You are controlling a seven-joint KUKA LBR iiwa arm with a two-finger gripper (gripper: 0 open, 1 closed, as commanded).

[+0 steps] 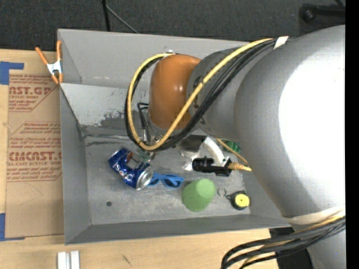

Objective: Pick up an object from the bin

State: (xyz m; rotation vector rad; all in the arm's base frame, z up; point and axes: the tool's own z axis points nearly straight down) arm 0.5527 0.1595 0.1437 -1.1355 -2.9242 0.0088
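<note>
The approach step is judged to be in hand. The gripper (142, 149) is seen low in the bin (73, 150), at the centre left of the frame, beneath the arm's orange cover (168, 91) and its looped cables. Just below and left of it a crushed blue can (128, 168) lies on the bin floor, its silver end turned toward the lower right. The gripper appears to be just above the can's upper edge or touching it; contact cannot be confirmed. How far the gripper is open cannot be told, since its tip is masked by the cables, and nothing is seen to be held. A blue plastic piece (168, 179) lies just beside the can, and a green cup (198, 195) is found further right. For the next move, a descent squarely onto the can's flattened body is called for, with the blue piece kept out of the grasp.
</note>
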